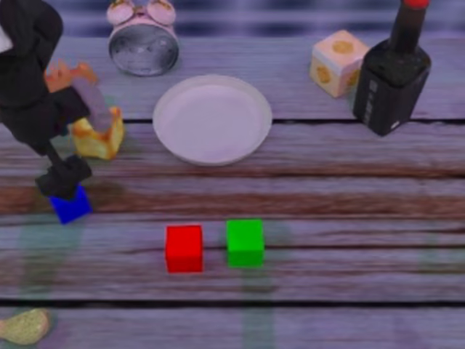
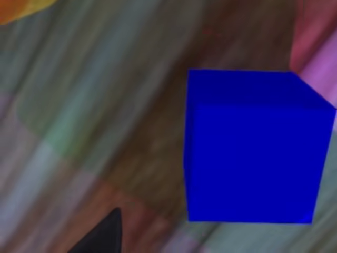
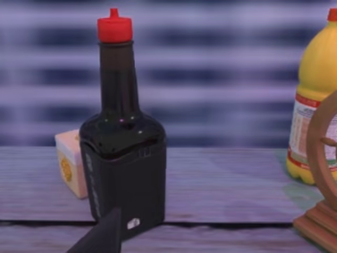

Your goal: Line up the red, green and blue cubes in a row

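The red cube point(image 1: 184, 248) and the green cube point(image 1: 245, 242) sit side by side on the table's front middle, a small gap between them. The blue cube point(image 1: 71, 205) lies apart at the left, also filling much of the left wrist view point(image 2: 253, 153). My left gripper point(image 1: 65, 182) hangs directly over the blue cube, open. One dark fingertip point(image 2: 108, 232) shows clear of the cube's side; the other finger is out of frame. My right arm is outside the top view. Its wrist view shows one fingertip point(image 3: 108, 232) with nothing held.
A white plate point(image 1: 212, 145) lies behind the cubes, an alarm clock point(image 1: 143, 42) behind that. A toast-textured cube point(image 1: 98, 137) sits by the left arm. A cream cube point(image 1: 336, 62) and a dark bottle point(image 1: 392, 76) stand back right. A beige object point(image 1: 25, 326) lies front left.
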Robot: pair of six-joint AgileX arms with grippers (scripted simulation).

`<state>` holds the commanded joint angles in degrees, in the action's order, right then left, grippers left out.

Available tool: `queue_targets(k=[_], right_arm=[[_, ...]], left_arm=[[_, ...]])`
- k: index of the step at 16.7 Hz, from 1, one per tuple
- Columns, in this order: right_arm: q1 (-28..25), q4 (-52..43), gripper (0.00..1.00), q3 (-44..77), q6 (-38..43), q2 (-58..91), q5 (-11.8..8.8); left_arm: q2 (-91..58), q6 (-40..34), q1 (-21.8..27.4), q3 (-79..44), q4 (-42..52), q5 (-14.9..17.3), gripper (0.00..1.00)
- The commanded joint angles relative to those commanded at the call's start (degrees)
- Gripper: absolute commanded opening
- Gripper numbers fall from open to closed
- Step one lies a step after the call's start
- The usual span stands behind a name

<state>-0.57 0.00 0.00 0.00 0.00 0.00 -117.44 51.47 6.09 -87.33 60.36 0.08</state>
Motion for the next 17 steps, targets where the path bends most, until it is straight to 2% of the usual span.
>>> queue_targets(k=[8, 17], right_arm=[[0.0, 0.0, 1.0, 0.0, 0.0, 0.0, 0.0], [0.0, 0.0, 1.0, 0.0, 0.0, 0.0, 0.0]], left_arm=[[-0.25, 1.76, -0.73, 0.58, -1.19, 0.02, 1.0], [-7.79, 2.05, -1.01, 9.33, -17.64, 0.09, 1.0]])
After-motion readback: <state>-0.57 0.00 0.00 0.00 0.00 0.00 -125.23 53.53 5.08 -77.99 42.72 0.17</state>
